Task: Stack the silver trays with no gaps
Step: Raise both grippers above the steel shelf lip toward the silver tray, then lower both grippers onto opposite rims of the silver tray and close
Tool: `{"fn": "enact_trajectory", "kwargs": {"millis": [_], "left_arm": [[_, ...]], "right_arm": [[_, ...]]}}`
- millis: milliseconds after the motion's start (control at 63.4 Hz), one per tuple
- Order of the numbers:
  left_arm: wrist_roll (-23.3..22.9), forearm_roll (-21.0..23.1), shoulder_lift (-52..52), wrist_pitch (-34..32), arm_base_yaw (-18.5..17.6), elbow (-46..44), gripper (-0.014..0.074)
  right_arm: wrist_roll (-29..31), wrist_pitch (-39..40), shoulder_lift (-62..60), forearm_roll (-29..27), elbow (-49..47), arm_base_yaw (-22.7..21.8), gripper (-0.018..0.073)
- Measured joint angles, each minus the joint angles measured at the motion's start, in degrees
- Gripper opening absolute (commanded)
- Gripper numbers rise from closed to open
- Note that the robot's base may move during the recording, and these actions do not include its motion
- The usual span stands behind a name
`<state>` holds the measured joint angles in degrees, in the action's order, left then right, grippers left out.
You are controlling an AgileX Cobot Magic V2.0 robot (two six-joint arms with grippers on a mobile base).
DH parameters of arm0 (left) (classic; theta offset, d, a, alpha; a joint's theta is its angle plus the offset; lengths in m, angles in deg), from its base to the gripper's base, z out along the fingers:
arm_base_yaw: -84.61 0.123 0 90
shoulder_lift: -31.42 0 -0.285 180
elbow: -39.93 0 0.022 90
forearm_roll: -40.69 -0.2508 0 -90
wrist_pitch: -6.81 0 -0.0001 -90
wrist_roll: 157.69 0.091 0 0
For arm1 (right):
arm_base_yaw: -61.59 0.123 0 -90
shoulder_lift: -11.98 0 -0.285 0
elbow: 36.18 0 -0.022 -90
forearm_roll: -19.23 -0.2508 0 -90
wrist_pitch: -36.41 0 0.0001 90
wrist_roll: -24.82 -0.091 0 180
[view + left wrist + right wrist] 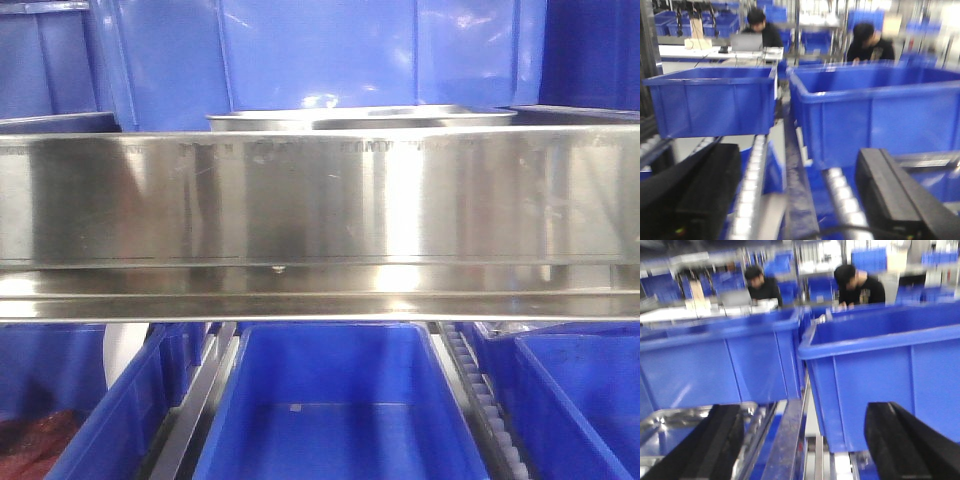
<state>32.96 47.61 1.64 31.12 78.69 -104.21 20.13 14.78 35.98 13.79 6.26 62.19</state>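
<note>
A silver tray (pixel 360 117) shows only its rolled rim in the front view, just above the long steel rail; neither gripper appears in that view. In the right wrist view a shiny silver tray (pixel 670 422) lies at the lower left, partly behind my left finger. My right gripper (pixel 802 415) is open, its black fingers (pixel 722 440) wide apart, with nothing between them. My left gripper (pixel 795 165) is also open and empty, hanging over roller rails between blue bins. No tray shows in the left wrist view.
A mirror-like steel shelf rail (pixel 320 200) spans the front view. Blue bins (pixel 335 400) sit below it and others behind it. Large blue bins (pixel 875 110) (pixel 880 370) stand just ahead of both grippers. Roller tracks (pixel 752 185) run between them. Two people (pixel 855 285) sit at the back.
</note>
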Motion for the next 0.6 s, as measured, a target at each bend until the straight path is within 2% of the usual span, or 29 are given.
{"fn": "enact_trajectory", "kwargs": {"millis": [189,394,489,599], "left_arm": [[1.47,0.32,-10.99,11.46,-9.36,-11.81,0.0432],[1.79,2.96,-28.07,20.22,-19.87,-24.14,0.0432],[1.63,3.24,-36.44,24.38,-23.26,-30.46,0.0432],[-0.22,3.47,-47.13,28.62,-25.16,-38.42,0.0432]], "right_arm": [[-0.12,-2.58,10.43,-0.24,-9.16,2.56,0.0613],[-0.12,-10.28,24.69,-0.34,-22.98,11.23,0.0613],[-0.12,-16.56,32.18,-0.34,-29.33,14.91,0.0613],[-0.12,-25.09,42.08,-0.34,-37.43,17.29,0.0613]]}}
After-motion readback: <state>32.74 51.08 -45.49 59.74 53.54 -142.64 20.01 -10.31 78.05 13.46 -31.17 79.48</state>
